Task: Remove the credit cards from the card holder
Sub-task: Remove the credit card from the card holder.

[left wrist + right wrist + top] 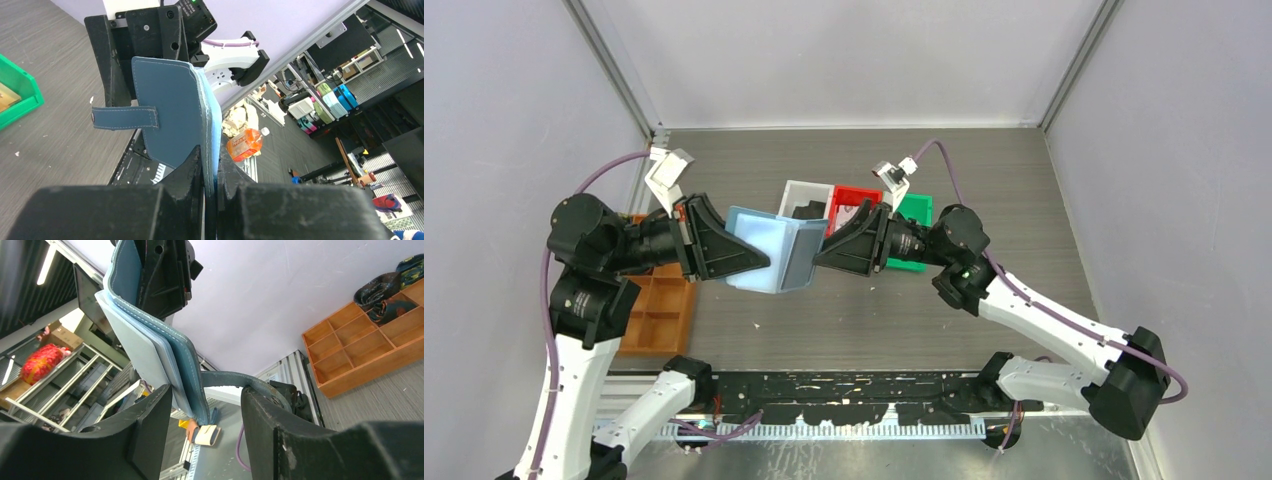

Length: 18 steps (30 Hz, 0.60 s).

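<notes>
The card holder [769, 250] hangs in the air above the middle of the table [984, 180], opened into a V between the 2 arms. The left gripper [210, 170] pinches the edge of 1 flap, jaws pressed tight on it. The right gripper [206, 395] has its jaws spread either side of the other flap, with gaps showing. An orange bottle [245, 143] beyond the table has a label too blurred to read. The table is dark grey wood-grain, enclosed by pale lilac walls [844, 50]. A white bin [796, 190], red bin [856, 193] and green bin [919, 205] sit behind the holder, and an orange-brown tray [659, 315] lies at the left.
</notes>
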{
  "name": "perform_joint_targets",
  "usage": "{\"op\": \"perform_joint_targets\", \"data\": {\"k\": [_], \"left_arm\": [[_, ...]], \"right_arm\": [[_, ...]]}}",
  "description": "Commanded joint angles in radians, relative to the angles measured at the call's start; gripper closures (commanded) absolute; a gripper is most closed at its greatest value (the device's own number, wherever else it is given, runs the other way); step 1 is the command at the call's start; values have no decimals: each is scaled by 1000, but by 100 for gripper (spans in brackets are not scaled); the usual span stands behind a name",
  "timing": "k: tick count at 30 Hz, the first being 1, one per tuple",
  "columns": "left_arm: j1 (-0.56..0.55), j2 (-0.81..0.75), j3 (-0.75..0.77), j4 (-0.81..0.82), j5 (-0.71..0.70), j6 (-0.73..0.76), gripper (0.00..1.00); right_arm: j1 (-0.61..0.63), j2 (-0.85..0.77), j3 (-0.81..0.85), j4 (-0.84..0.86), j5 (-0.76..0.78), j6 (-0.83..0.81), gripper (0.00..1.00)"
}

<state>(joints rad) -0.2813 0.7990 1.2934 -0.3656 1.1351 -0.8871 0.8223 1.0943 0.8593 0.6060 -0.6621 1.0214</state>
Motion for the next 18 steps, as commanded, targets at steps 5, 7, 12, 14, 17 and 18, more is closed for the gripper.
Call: {"op": "perform_joint_targets", "data": {"k": [5, 7, 12, 14, 17, 18], "left_arm": [[1, -3, 40, 73, 27, -36, 100], [1, 1, 46, 76, 27, -41, 100], [0, 6, 64, 76, 32, -51, 100], [1, 4, 64, 75, 31, -52, 100], [1, 2, 57, 76, 28, -49, 100], [1, 2, 55, 77, 27, -46, 100]], "right_arm": [[6, -7, -9, 58, 6, -5, 46], [8, -4, -16, 64, 9, -7, 46], [7, 2, -36, 110, 9, 9, 46], [9, 3, -36, 126, 8, 17, 46], [13, 3, -22, 130, 9, 24, 46], [16, 4, -16, 131, 6, 30, 46]]}}
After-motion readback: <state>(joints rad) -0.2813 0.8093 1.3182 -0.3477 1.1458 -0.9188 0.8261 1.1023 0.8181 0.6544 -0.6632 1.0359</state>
